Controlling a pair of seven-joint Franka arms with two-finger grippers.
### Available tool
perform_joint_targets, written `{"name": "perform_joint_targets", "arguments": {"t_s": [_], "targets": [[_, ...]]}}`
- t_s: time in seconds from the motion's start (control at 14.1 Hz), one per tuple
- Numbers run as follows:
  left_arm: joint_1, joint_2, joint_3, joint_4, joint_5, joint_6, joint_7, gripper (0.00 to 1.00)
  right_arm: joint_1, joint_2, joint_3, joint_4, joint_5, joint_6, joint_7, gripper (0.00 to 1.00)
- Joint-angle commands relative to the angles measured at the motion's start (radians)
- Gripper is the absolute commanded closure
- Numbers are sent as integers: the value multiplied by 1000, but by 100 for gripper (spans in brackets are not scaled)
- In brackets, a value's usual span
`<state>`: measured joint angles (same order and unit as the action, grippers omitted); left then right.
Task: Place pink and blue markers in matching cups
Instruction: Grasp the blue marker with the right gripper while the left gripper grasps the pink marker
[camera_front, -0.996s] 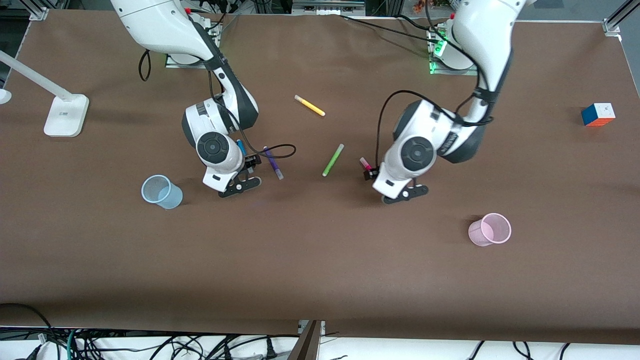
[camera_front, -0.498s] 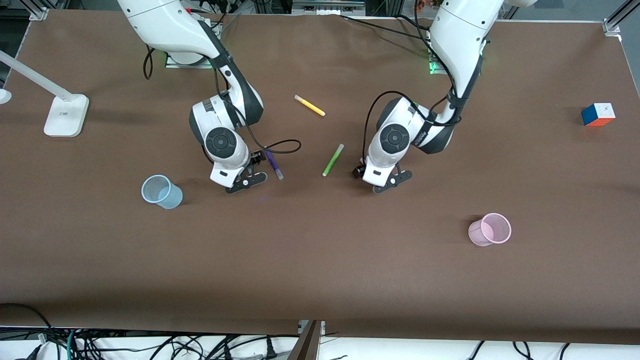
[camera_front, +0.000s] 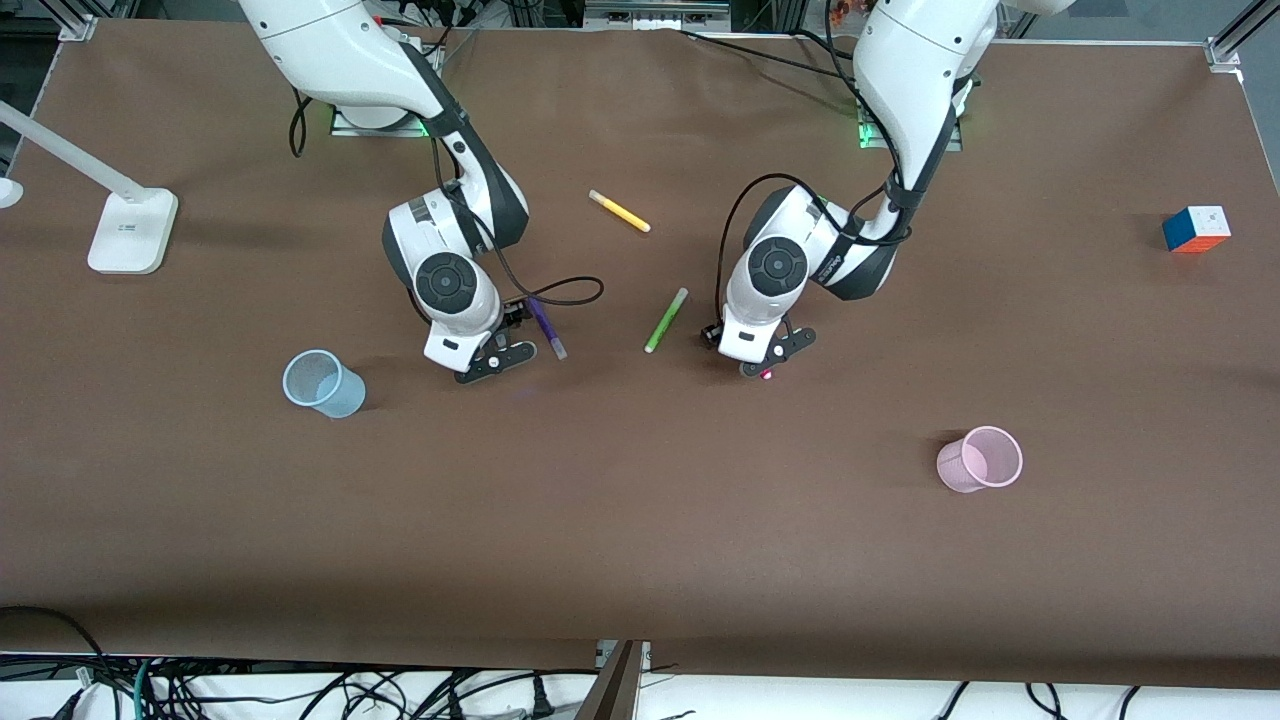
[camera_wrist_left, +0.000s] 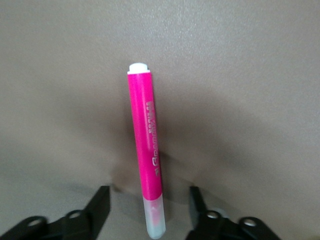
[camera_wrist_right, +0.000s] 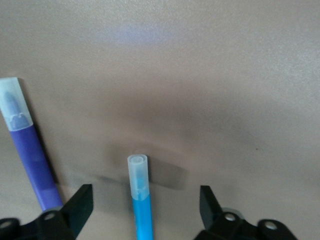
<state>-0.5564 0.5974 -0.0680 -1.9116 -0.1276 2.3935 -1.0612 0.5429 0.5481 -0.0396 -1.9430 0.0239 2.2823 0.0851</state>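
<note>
The pink marker (camera_wrist_left: 146, 150) lies flat on the brown table, pale cap toward the wrist. My left gripper (camera_wrist_left: 149, 206) is low over it and open, one finger on each side with a gap both ways. In the front view my left gripper (camera_front: 757, 352) covers all but a pink end of the marker (camera_front: 767, 375). The blue marker (camera_wrist_right: 140, 200) lies between the open fingers of my right gripper (camera_wrist_right: 146, 206), untouched, and is hidden under my right gripper (camera_front: 480, 358) in the front view. The blue cup (camera_front: 322, 383) and the pink cup (camera_front: 980, 459) stand upright, nearer the front camera.
A dark purple pen (camera_front: 547, 328) lies close beside the right gripper, also the purple pen (camera_wrist_right: 30, 160). A lime green pen (camera_front: 665, 320) lies between the two grippers and a yellow pen (camera_front: 619, 211) farther back. A colour cube (camera_front: 1196, 229) and a lamp base (camera_front: 130, 230) sit near the table ends.
Both arms have come down over their markers. The left gripper shifted toward the green pen and now covers the pink marker; the blue marker has gone under the right hand.
</note>
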Motion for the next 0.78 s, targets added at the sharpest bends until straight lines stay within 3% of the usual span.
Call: {"name": "perform_joint_targets", "arguments": {"t_s": [0.0, 0.21, 0.28, 0.43, 0.71], "targets": [[6, -41, -1, -30, -27, 1, 1, 71, 5, -2, 0, -17, 5, 20, 12, 28], [9, -50, 2, -23, -14, -37, 16, 87, 5, 1, 0, -17, 5, 25, 12, 29], [10, -54, 5, -18, -9, -59, 17, 89, 5, 1, 0, -17, 5, 25, 12, 38], [12, -57, 11, 20, 15, -118, 45, 90, 5, 1, 0, -17, 5, 31, 12, 43], [47, -53, 13, 129, 86, -314, 147, 90, 5, 1, 0, -17, 5, 36, 12, 82]]}}
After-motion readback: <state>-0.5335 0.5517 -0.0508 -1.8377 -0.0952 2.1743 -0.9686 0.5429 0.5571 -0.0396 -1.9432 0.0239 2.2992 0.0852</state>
